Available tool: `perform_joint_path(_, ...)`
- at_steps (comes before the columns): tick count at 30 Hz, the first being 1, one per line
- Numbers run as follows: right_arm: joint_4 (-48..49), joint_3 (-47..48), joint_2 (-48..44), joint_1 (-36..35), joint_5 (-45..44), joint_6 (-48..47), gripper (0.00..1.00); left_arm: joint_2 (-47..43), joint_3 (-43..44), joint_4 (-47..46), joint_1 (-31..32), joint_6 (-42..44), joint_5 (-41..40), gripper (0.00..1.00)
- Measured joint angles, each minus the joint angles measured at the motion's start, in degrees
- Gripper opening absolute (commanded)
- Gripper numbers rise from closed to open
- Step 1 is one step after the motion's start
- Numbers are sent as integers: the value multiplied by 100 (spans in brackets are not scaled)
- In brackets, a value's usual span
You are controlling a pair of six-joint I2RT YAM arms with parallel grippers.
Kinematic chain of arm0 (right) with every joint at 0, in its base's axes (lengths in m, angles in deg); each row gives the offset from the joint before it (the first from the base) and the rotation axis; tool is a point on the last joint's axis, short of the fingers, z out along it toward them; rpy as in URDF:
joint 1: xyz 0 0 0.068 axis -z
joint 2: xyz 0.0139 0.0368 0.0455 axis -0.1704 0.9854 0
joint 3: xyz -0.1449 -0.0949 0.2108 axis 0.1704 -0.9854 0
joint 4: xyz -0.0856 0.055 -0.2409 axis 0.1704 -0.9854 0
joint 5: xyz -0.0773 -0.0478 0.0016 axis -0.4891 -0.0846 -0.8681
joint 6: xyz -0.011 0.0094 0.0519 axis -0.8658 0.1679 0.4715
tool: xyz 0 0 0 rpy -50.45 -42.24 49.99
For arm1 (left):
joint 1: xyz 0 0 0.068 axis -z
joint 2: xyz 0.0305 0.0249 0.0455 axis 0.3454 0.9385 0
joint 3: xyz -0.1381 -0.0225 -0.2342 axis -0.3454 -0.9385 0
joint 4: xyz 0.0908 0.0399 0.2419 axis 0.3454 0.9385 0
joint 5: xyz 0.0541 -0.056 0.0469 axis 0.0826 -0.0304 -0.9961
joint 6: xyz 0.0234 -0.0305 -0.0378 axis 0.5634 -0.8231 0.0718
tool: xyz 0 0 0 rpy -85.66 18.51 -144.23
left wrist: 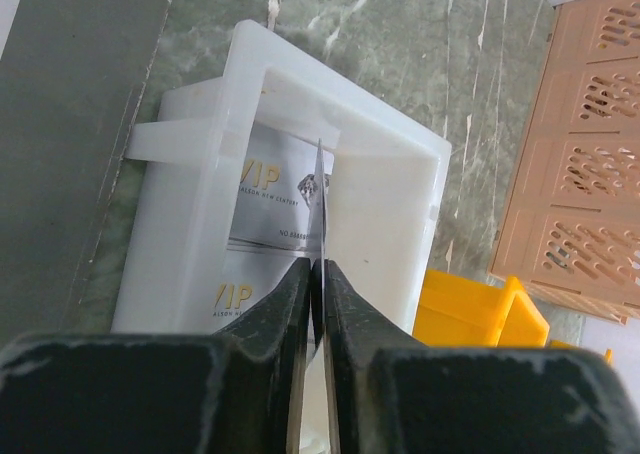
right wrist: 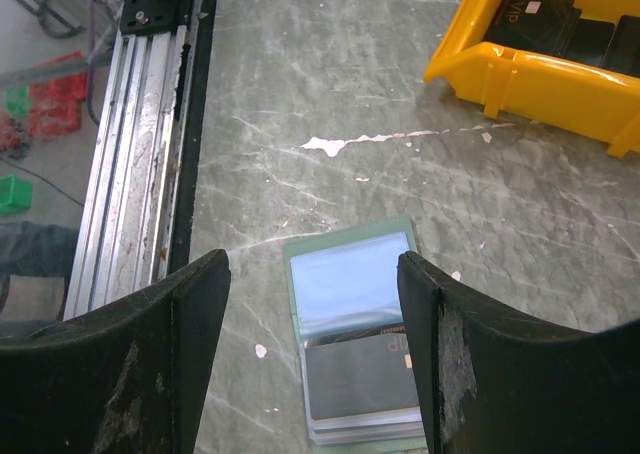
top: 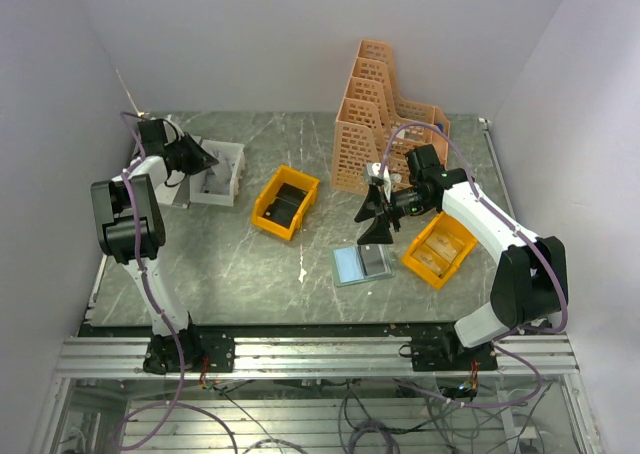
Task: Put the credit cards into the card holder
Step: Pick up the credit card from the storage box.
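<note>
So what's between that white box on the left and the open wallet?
A yellow bin stands between the white box and the card holder; the top view shows it.

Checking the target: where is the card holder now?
In the top view the card holder lies open on the table, under the right claw and just left of the right-hand yellow bin.

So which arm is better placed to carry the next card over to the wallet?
Probably the left. The left tool pinches a card over the white box. The right tool hangs open and empty above the wallet, ready perhaps to steady it.
</note>
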Motion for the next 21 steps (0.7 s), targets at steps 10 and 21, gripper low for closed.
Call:
perform_joint_path(10,0,0,0,0,0,0,68,15,0,129,0,63,0,19)
perform_joint_path(21,0,0,0,0,-2,-2,68,15,13,286,0,190,-225,7)
